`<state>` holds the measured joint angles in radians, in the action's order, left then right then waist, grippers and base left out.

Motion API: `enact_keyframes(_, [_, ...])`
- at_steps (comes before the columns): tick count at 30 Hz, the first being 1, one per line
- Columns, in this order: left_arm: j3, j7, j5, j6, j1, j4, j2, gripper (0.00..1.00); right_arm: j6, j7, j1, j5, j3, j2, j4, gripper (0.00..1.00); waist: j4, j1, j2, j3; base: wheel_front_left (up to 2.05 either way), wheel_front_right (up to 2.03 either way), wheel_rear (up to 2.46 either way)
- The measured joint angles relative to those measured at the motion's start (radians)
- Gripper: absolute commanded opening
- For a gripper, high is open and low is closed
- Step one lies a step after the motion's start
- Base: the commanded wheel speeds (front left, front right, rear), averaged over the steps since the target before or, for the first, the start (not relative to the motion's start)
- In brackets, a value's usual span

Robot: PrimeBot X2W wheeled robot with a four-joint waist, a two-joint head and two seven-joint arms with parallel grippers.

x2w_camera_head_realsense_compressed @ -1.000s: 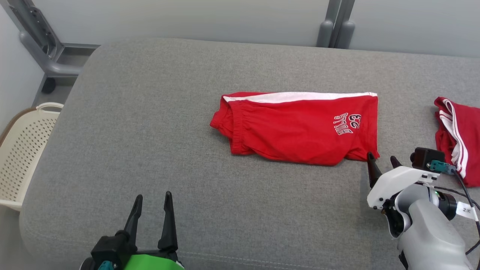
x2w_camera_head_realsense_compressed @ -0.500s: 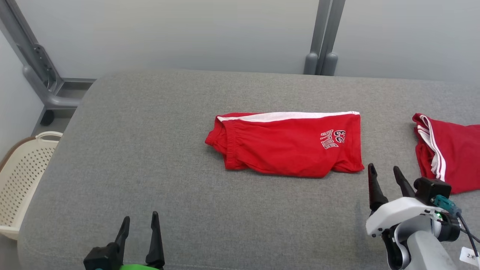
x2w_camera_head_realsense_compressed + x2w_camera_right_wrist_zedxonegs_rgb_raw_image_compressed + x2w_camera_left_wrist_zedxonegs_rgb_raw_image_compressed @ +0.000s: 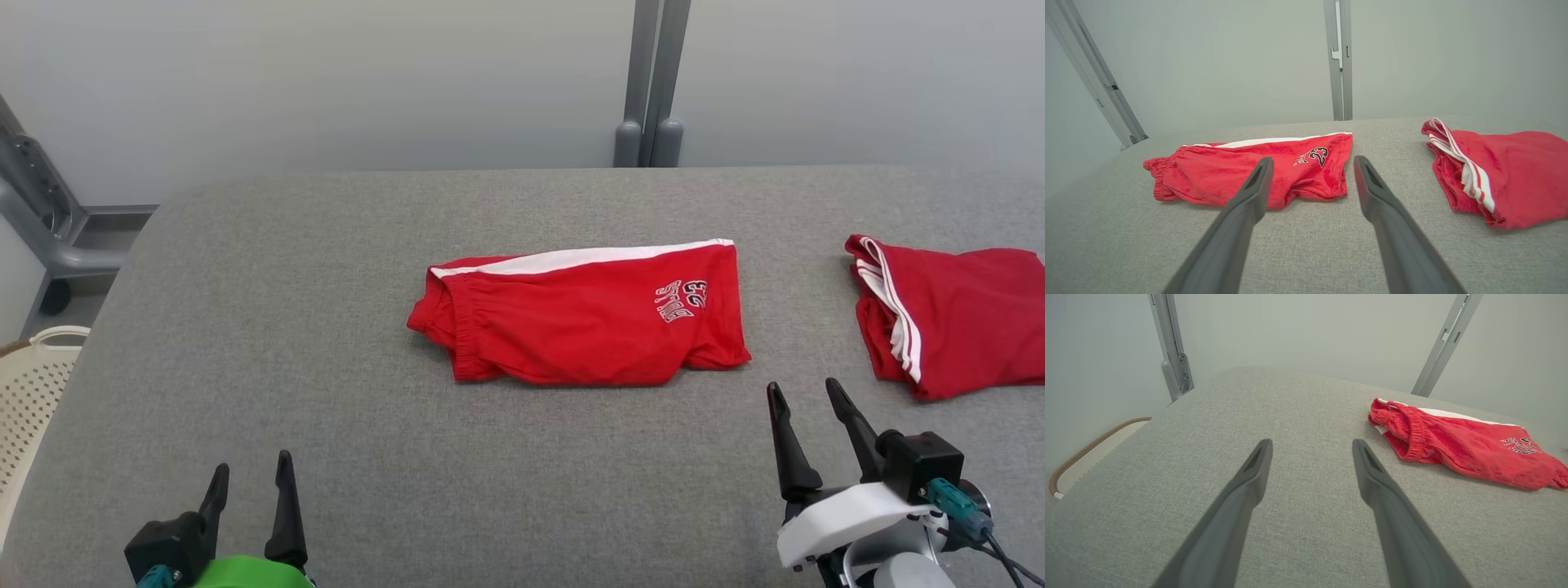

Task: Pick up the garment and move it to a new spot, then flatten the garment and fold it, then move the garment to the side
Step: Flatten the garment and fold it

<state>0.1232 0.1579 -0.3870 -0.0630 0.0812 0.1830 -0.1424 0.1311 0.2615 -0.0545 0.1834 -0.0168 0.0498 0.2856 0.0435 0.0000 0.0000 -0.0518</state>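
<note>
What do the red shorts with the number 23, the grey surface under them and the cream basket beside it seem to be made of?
Red shorts: soft matte cloth, probably cotton knit; fuzzy nap, gathered elastic waistband.
Grey surface: woven upholstery fabric, matte; heathered weave and a stitched seam show.
Cream basket: likely moulded plastic, slightly smooth; regular rows of holes.

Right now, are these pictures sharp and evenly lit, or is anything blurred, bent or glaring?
Head view: soft even light, no glare; folded red shorts sharp, thin shadow under their near edge. Left wrist view: wide-angle stretch makes the jaws loom large. Right wrist view: same stretch; second red garment crisp.
</note>
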Motion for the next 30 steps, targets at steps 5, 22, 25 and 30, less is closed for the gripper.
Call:
enact_keyframes(5, [-0.015,-0.004,-0.01,-0.008,0.002,-0.013,-0.011,1.0,0.0,0.0,0.039,-0.021,-0.003,0.0,-0.028,1.0,-0.013,0.0,0.0,-0.013,0.0,0.0,0.0])
enact_keyframes(22, [-0.009,-0.031,-0.025,-0.009,0.055,-0.049,-0.04,1.0,0.0,-0.057,0.095,-0.028,-0.002,0.0,-0.057,1.0,-0.035,0.0,0.0,-0.029,0.0,0.0,0.0])
enact_keyframes(25, [-0.006,-0.035,-0.027,-0.009,0.056,-0.05,-0.041,1.0,0.0,-0.058,0.095,-0.024,-0.002,0.0,-0.058,1.0,-0.036,0.0,0.0,-0.027,0.0,0.0,0.0])
enact_keyframes(30, [-0.002,-0.038,-0.028,-0.009,0.057,-0.052,-0.048,1.0,0.0,-0.059,0.095,-0.016,-0.004,0.0,-0.058,1.0,-0.038,0.0,0.0,-0.023,0.0,0.0,0.0])
